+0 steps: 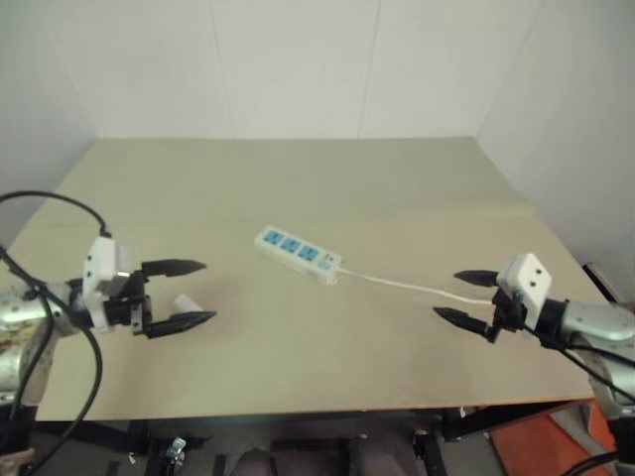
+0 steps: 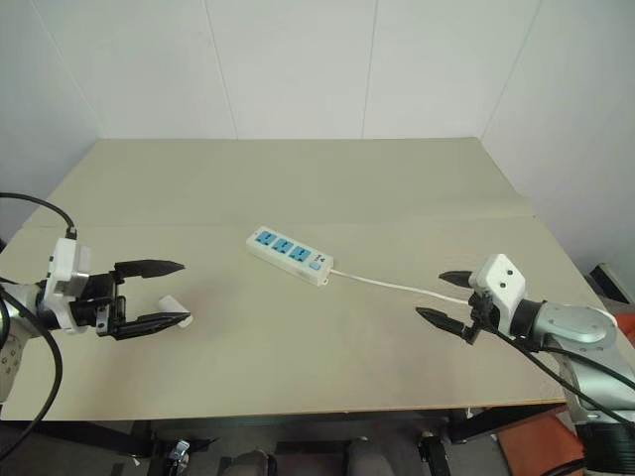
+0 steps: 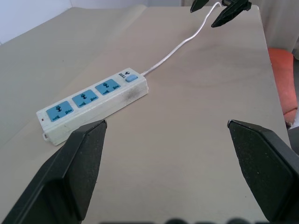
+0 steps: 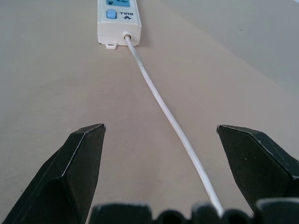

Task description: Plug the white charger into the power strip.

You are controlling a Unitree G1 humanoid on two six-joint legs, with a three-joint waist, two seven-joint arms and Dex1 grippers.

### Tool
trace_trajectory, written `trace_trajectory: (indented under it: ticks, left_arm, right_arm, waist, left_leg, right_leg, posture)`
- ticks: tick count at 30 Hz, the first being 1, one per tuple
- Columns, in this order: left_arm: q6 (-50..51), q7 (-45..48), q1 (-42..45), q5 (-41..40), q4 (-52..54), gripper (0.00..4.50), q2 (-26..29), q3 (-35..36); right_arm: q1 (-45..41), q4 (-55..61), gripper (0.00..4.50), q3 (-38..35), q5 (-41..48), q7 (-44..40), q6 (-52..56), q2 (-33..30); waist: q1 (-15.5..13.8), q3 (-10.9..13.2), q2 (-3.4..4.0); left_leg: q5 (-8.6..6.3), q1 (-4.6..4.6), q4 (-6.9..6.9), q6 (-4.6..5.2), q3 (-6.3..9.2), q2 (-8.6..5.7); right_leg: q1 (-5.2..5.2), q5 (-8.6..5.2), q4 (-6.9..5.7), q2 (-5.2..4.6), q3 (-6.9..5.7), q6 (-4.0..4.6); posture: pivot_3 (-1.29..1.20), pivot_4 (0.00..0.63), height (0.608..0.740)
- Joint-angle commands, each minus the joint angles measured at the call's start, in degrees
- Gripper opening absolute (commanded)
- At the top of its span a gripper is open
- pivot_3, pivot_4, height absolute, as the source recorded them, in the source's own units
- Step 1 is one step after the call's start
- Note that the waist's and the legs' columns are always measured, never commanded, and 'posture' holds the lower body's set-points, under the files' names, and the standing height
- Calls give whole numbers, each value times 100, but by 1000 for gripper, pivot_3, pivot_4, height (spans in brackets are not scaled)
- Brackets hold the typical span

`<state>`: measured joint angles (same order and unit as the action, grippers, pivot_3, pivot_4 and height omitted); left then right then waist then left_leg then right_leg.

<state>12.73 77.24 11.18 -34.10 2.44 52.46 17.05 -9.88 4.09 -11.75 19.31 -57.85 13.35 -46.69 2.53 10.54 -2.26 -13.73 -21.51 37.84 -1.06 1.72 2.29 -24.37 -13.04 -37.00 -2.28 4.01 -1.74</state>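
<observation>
Beige table [image 1: 298,178] bears power strip [image 1: 297,253], white charger [image 1: 187,302].

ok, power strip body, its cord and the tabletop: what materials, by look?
Power strip: likely moulded white plastic, smooth with scuffed sides; blue socket faces. Cord: white sheath, probably flexible PVC or rubber, since it curves. Table: matte beige board, maybe laminate; a faint seam shows.

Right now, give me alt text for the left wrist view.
A white power strip with three blue sockets lies on a beige table, beyond the left pincer, whose two black fingers stand wide apart. The strip's thin white cord runs away toward the right pincer, also open.
</observation>
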Motion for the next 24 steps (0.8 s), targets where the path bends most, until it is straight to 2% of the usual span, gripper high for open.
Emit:
trace_trajectory:
  ticks: [1,14,24]
  left_arm:
    - [-26,62,61,-109,63,4500,77,180]
    - [-126,111,400,65,-197,4500,-18,-62]
    - [-227,48,705,239,-372,4500,-329,-367]
  right_arm:
    - [-60,64,4471,-81,77,-18,-116,-22]
    - [217,236,4471,-135,84,115,-150,50]
    - [-913,-464,4471,778,-214,202,-607,1021]
  waist:
    - [-1,0,0]
    - [5,0,0]
    - [25,0,1]
  left_leg:
    - [0,0,0,0,0,0]
    - [0,1,0,0,0,0]
    - [0,0,0,0,0,1]
  right_leg:
    - [0,0,0,0,0,0]
    - [0,0,-1,0,0,0]
    - [-1,1,-1,3,1,-1]
  posture:
    - [0,150,740]
    - [0,150,740]
    - [0,150,740]
